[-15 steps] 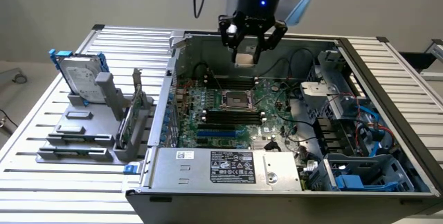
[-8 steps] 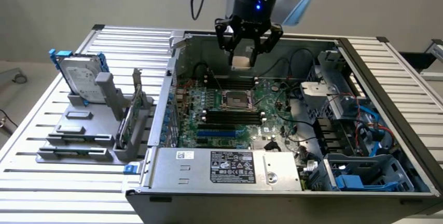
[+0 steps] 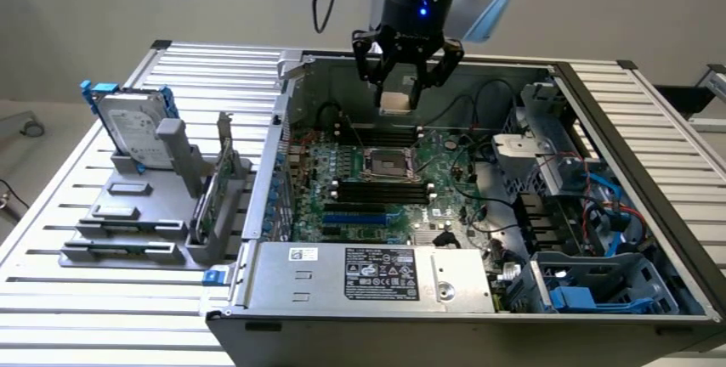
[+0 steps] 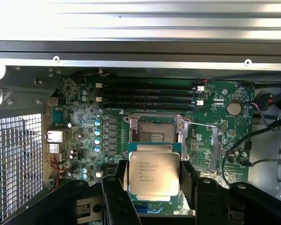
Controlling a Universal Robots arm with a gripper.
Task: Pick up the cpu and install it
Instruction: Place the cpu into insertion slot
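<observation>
1. End effector (image 3: pixel 399 85): is gripping the cpu (image 4: pixel 152 174) between its fingers by two opposite edges.
2. Cpu: is hanging flat, metal top up, raised over the green motherboard (image 4: pixel 79 117), near the open socket (image 4: pixel 155 130).
3. Computer case (image 3: pixel 340 278): is lying open on the slatted desk (image 3: pixel 68 299).

We see an open computer case (image 3: pixel 598 129) lying on a slatted metal table (image 3: pixel 102 299). Its green motherboard (image 3: pixel 340 172) faces up, carrying black memory sticks (image 4: pixel 147 96) and a coin battery (image 4: pixel 233 108). A power supply (image 3: pixel 375 278) sits at the case's near end. At the exterior view's left, a hard drive (image 3: pixel 127 125) in a blue bracket stands upright on a grey rack (image 3: pixel 125 214).
</observation>
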